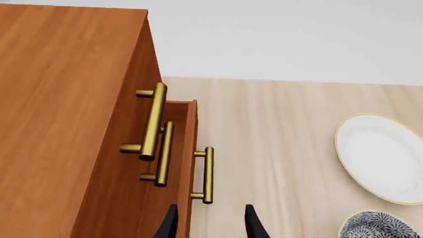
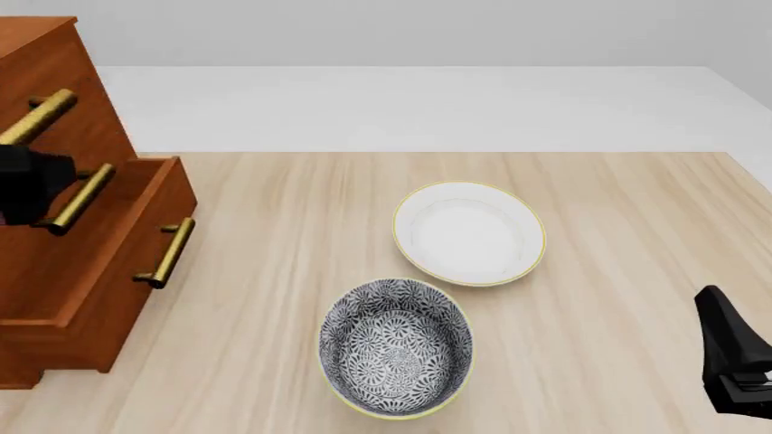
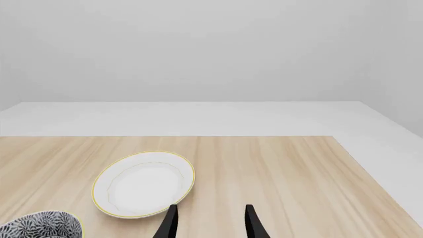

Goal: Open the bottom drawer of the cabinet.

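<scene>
Bottom drawer [image 2: 115,262] sits at the base of the cabinet [image 2: 54,90] at the table's [image 2: 289,226] left edge in the front view, pulled out partway so its front stands forward of the two drawers above; drawer front faces right across the table toward the bowls, slide axis running left-right. Its brass bar handle [image 2: 165,253] is a round rod on two short posts, long axis along the drawer front. Left wrist view looks down the cabinet face: three brass handles stacked, the bottom drawer's handle [image 1: 205,174] farthest out, top edge of the drawer front visible; front view alone shows the open drawer's side. Cabinet is reddish-brown wood grain, boxy; table pale wood planks. White plate [image 2: 468,233] with a thin gold rim, shallow and oval in view, mid-table; patterned dark-and-white bowl [image 2: 395,347], deep and round, just nearer than it. Left gripper [image 1: 209,222] fingers spread apart, nothing between them, close to the bottom handle, not touching. Right gripper [image 3: 209,222] fingers likewise apart, empty, over bare table at the right, well apart from the cabinet.
</scene>
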Available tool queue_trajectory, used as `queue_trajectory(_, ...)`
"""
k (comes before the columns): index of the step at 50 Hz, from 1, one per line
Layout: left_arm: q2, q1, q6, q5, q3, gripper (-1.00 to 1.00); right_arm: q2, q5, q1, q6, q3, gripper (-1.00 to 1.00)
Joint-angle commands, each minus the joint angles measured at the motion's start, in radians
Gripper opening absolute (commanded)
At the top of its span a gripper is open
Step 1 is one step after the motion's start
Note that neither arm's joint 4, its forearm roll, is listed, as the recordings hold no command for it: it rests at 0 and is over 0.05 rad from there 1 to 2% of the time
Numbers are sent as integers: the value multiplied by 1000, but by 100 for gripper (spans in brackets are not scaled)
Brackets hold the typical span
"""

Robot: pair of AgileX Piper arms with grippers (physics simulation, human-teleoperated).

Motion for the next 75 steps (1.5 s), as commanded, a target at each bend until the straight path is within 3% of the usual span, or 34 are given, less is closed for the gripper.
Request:
queue_trajectory(1, -12, 29, -14, -29, 56, 100, 0, 0, 0, 0, 0, 100)
queue_trajectory(22, 10, 66, -15, -90, 126, 100, 0, 0, 1, 0, 0, 100)
queue_trajectory(30, 36, 62, -46, -119, 137, 100, 0, 0, 0, 0, 0, 100)
queue_trajectory(47, 140, 97, 0, -233, 189, 100, 0, 0, -1, 0, 0, 100)
queue_trajectory(75, 243, 113, -5, -370, 272, 100, 0, 0, 0, 1, 0, 100)
